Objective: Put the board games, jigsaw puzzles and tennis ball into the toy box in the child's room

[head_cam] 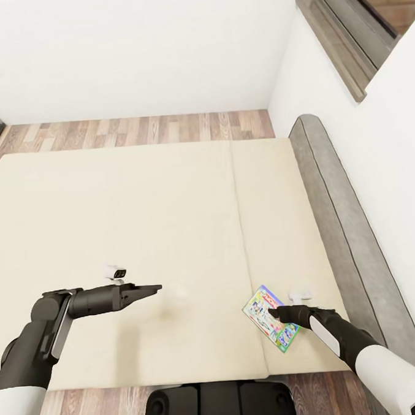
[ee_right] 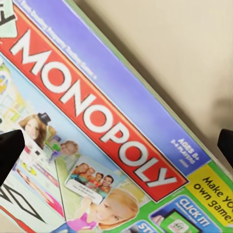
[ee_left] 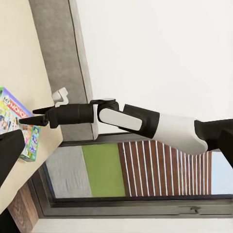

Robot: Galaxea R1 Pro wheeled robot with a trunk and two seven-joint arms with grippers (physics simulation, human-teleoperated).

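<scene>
Beige mattress cover of the low bed (head_cam: 142, 236) carries the flat green-white Monopoly board game (head_cam: 263, 314) near its grey headboard (head_cam: 350, 235); the spread-fingered right gripper (head_cam: 276, 314) hovers over it, ungrasping. The left gripper (head_cam: 152, 289) is open, not clenched.

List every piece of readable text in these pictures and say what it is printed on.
All on the Monopoly board game lying on the bed:
"MONOPOLY" – white letters on the red banner.
"AGES 8+ 2-4 PLAYERS" – blue strip, lower line barely legible.
"Make your own game!" – yellow corner, partly cut off.
"CLICK IT!" – blue badge.
Small white line along the blue strip: too blurred to read.
Right gripper hovers over the box.
</scene>
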